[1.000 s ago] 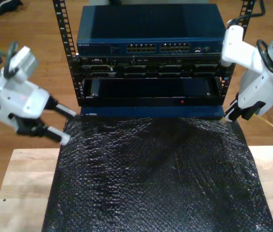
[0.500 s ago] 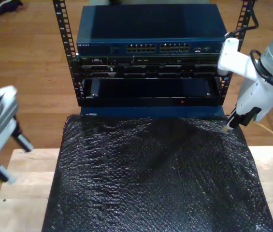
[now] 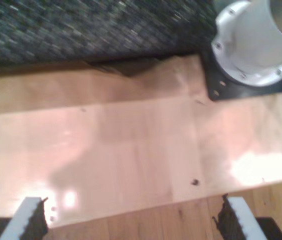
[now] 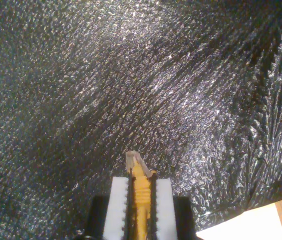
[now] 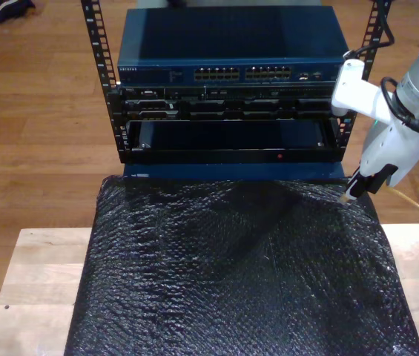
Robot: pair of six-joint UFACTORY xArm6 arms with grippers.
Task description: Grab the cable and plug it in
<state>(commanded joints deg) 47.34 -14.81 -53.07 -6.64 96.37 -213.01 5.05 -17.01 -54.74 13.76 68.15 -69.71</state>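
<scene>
now, change: my first gripper point(image 3: 131, 220) has swung away over the bench point(image 3: 131, 150), jaws apart, empty.
cable: the cable point(image 4: 140, 192) stays clamped in my second gripper point(image 5: 351, 191), near the rack point(image 5: 231, 74).
meaning: ready for plugging.

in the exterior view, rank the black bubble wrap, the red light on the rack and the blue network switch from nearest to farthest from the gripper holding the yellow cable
From my second gripper, at the exterior view's right:
1. Black bubble wrap, right beneath the fingers.
2. Red light, low on the rack front, right of the exterior view's centre.
3. Blue network switch, at the rack's top.

The yellow cable sits pinched between the fingers.
</scene>
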